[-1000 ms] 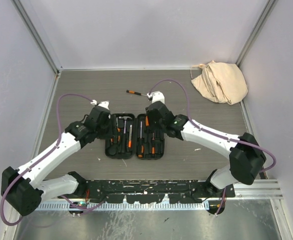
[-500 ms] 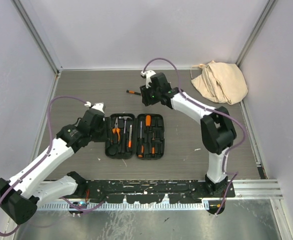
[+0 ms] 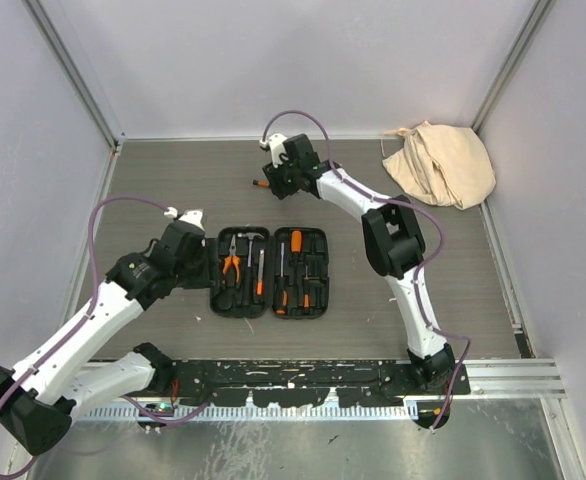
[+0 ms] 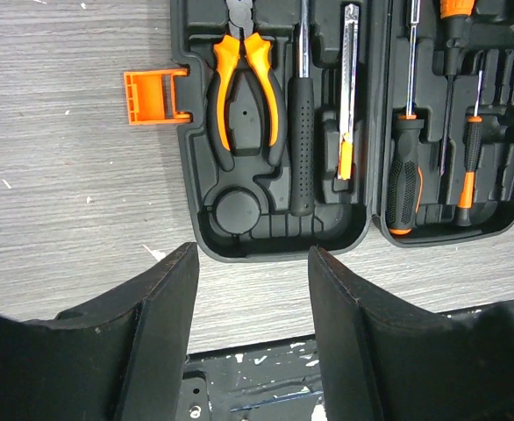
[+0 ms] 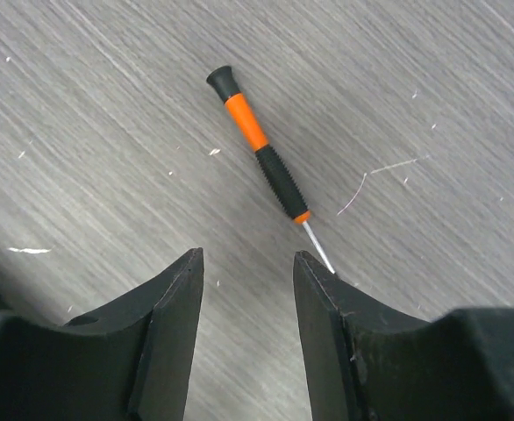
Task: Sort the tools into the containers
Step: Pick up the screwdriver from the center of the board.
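Nearest, the left hand [image 4: 250,263] hangs released and empty. The open black tool case [image 4: 279,250] lies just ahead of its fingers, pliers [image 4: 244,96] seated in a slot. Farther out, the right hand [image 5: 244,289] is released too, low over the worktop [image 5: 432,105]. The loose orange-and-black screwdriver [image 5: 270,167] lies just ahead of its fingertips, metal tip toward the hand and handle pointing away. The step in hand looks like fetching this stray driver. Next it should advance over the handle, close across it, and carry it to a free slot.
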You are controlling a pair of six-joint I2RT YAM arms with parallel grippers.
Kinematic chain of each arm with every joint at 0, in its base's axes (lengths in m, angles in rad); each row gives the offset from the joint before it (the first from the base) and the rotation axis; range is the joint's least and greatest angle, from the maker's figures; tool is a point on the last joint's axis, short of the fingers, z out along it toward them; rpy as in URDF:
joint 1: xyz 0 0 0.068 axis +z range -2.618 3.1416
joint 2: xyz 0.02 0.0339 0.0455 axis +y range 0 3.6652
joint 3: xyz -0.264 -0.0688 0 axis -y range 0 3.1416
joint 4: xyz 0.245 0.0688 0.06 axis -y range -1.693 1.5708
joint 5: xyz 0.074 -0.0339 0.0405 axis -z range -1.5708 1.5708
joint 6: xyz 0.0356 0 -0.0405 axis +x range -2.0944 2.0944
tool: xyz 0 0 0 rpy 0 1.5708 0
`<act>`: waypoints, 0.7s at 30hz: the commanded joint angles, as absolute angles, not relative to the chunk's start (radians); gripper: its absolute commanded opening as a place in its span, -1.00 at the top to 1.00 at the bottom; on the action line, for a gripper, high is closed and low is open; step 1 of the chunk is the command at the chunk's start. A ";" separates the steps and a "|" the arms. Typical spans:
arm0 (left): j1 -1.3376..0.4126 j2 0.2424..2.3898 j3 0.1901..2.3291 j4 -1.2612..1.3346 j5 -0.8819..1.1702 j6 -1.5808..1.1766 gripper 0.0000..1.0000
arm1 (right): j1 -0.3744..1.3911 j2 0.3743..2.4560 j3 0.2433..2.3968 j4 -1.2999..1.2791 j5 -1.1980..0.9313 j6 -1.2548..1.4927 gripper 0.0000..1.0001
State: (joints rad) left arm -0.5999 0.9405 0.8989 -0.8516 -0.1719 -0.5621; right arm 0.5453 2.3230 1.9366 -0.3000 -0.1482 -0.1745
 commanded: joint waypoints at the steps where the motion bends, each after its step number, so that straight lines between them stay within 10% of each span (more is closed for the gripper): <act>1: -0.595 0.917 0.899 -0.858 -0.185 -0.577 -0.08 | 0.539 2.362 2.049 -0.289 -0.153 -0.239 -0.02; 21: -0.595 0.951 0.893 -0.840 -0.164 -0.563 -0.08 | 0.528 2.586 2.282 -0.385 -0.175 -0.309 0.02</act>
